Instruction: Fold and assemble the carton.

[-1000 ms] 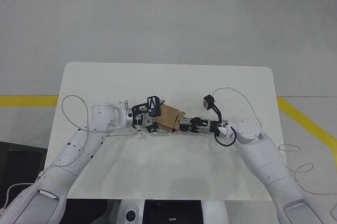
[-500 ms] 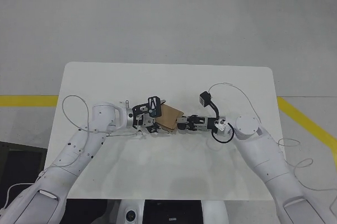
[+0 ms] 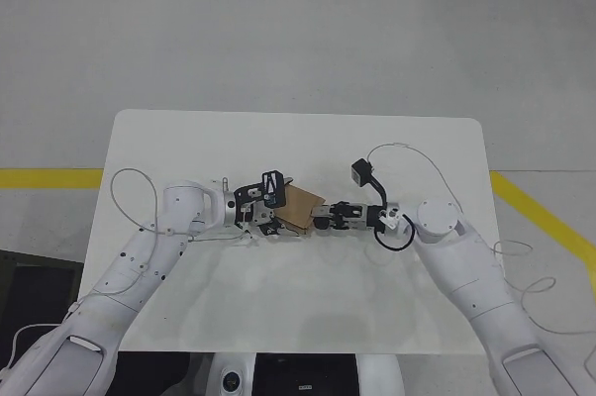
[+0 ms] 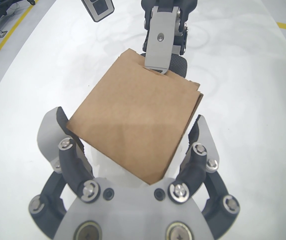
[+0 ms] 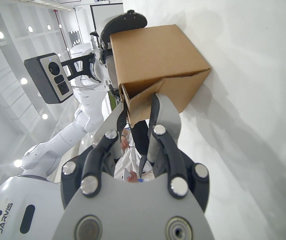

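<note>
Right wrist view: flap between parted right fingers; carton clamped between wide left fingers. Flap may be torn if pulled hard.

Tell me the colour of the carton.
Plain brown cardboard with no print; the carton shows best in the left wrist view.

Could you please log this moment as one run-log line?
carton: held above table, flap ajar | left end effector: clamped across one end | right end effector: parted around opposite end flap
</note>
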